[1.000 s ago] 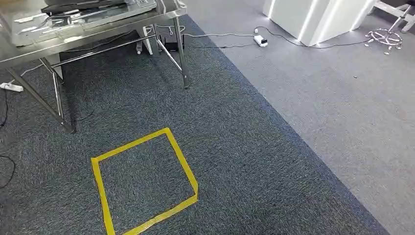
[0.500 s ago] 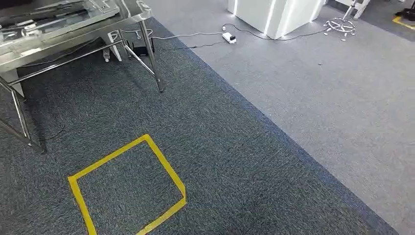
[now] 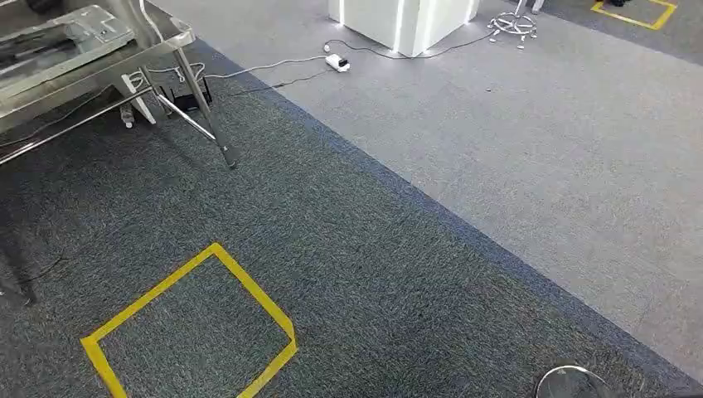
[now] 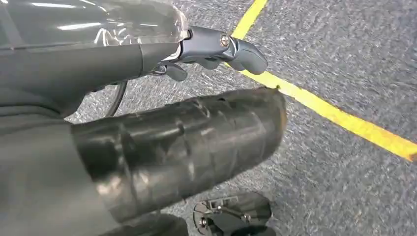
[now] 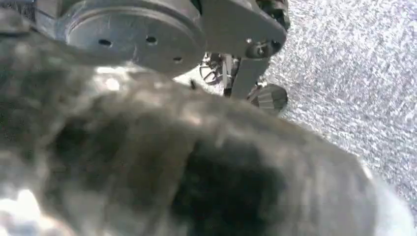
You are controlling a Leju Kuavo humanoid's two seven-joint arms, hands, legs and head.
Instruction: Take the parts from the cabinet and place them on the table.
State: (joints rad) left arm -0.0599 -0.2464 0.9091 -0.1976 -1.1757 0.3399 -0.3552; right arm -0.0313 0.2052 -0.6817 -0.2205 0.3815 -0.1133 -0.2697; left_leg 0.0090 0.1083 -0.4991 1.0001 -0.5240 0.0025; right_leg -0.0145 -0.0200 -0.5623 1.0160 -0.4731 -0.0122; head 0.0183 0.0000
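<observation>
The left hand [image 4: 216, 49] hangs over dark grey carpet [image 3: 356, 249] beside a yellow tape square [image 3: 191, 323]; its grip is unclear. The shiny steel table [image 3: 91, 41] stands well ahead.

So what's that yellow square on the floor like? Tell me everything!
The yellow square is an outline made of what looks like flat tape stuck on the dark blue-grey carpet. It is hollow, with carpet showing inside, and sits skewed like a diamond. Its near corner runs off the picture's bottom edge. Nothing rests on it. The metal table stands beyond it.
</observation>
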